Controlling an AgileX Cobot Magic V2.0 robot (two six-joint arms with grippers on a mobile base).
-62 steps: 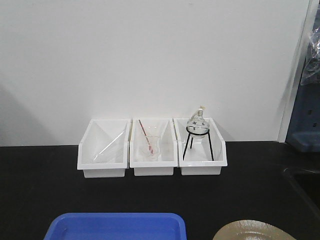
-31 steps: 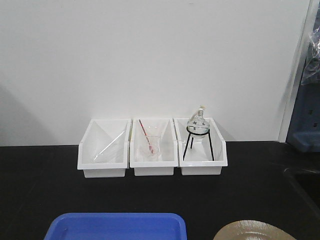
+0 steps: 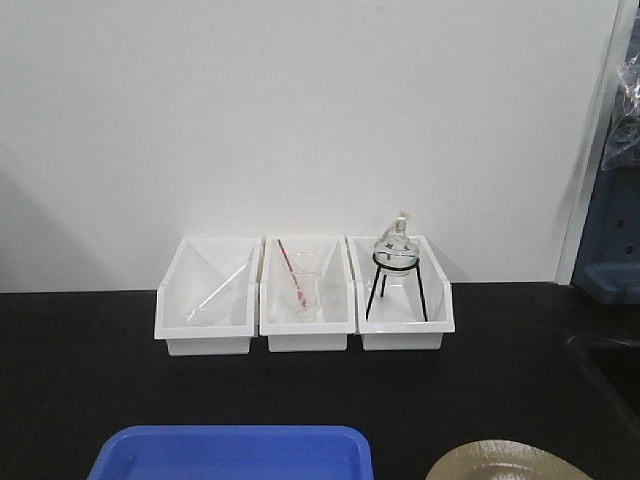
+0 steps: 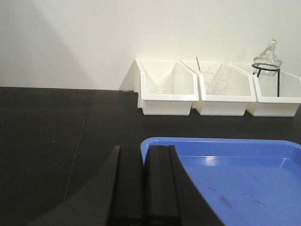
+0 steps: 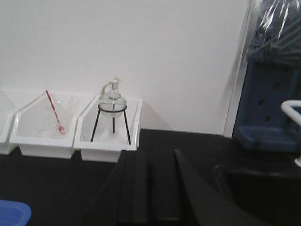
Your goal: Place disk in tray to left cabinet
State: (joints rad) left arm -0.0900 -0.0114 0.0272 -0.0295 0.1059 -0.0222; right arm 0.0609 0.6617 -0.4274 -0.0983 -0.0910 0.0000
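The blue tray (image 3: 230,452) lies on the black table at the bottom edge of the front view. To its right the tan disk (image 3: 510,462) peeks in, only its far rim showing. In the left wrist view my left gripper (image 4: 144,149) is shut, its fingertips over the tray's (image 4: 235,179) far left corner, with nothing seen between them. My right gripper (image 5: 149,153) is shut and empty above the bare table, in front of the right bin. A tray corner (image 5: 11,213) shows at its lower left. The left cabinet is out of view.
Three white bins (image 3: 305,295) stand in a row against the white wall; the right one holds a glass flask on a black tripod (image 3: 396,262). A dark sink (image 5: 256,188) lies at the table's right. Blue equipment (image 5: 270,94) stands beyond it.
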